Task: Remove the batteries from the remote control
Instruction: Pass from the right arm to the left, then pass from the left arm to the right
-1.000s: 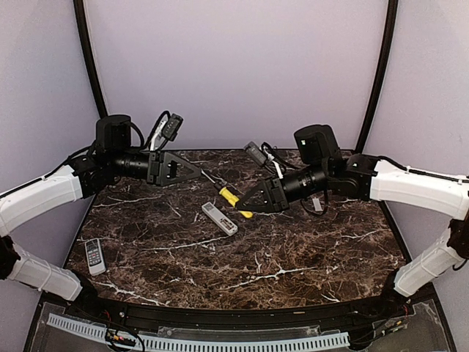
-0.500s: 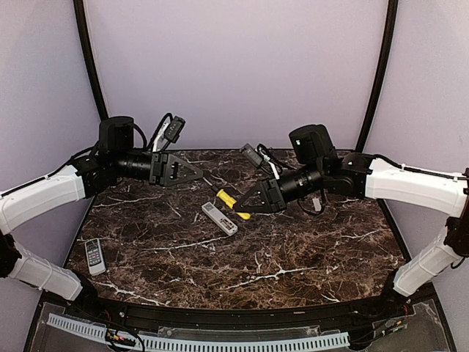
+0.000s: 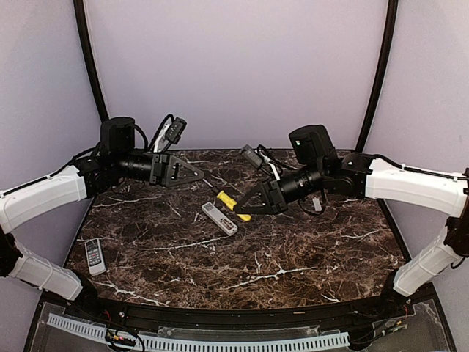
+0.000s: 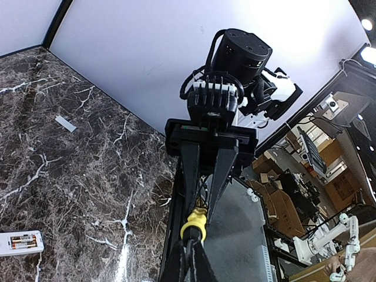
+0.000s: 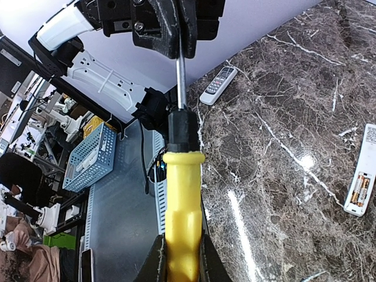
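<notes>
the right gripper [image 5: 181, 244] pinches the yellow handle of the screwdriver [image 5: 183, 176], jaws pressed against its sides. the left gripper [image 3: 196, 174] is clamped tight on the far tip of the metal shaft, so the tool spans both jaws. the 2 batteries [image 5: 359, 190] sit in the open remote control [image 5: 370, 138], lying below the right jaws and touched by neither.

The left arm [image 3: 44, 194] and the right arm [image 3: 414, 183] reach inward from the sides, forearms roughly level, their hands pointing at each other near the far middle. The left hand [image 3: 198, 174] is pinched tight on the shaft of the screwdriver [image 3: 229, 198] (the bare metal end). The right hand [image 3: 243, 206] clamps its yellow handle.
</notes>
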Robot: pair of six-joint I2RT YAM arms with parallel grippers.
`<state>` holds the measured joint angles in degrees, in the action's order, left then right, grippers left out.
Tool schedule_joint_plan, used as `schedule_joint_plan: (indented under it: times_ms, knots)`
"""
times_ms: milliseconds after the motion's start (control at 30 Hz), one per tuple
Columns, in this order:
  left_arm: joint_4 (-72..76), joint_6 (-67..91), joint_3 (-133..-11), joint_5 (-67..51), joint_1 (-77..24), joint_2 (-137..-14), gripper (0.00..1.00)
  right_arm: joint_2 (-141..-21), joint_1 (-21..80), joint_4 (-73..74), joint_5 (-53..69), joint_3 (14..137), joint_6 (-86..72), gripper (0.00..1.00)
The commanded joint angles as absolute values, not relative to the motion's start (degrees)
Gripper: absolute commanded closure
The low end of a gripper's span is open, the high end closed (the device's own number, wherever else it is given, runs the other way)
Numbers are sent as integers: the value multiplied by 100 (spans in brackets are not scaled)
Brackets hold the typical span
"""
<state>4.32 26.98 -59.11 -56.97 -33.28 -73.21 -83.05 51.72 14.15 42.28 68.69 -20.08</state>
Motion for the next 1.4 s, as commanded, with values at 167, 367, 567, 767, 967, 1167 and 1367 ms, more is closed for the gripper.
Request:
schedule_joint_plan:
  times_ms: [167,367,567,767,967,1167,1367]
  knots:
    - [1131,3121,-5593,-5403,-3353,-7171,100,-7963,5094,868,3531,6661,-2278,59]
    - [2302,4060,-5309,-5091,-3357,-7115,100,-7353,5029,-507,2809,6031,-2959,22]
    - [3328,4755,-5082,-4616,-3356,-6899,100,-6984,5107,-2191,2181,5253,-3838,21]
    - [4005,5041,-4810,-4141,-3353,-6704,100,-7145,5168,-2569,2013,5192,-4045,23]
    - [4311,5202,-4724,-4047,-3354,-6649,100,-7389,5206,-2874,2198,5277,-4188,26]
    - [4550,5293,-4654,-3992,-3354,-6687,100,-7614,5353,-3122,2172,5420,-4212,35]
    - [4519,5298,-4626,-4036,-3355,-6701,100,-7738,5418,-3283,2176,5528,-4239,44]
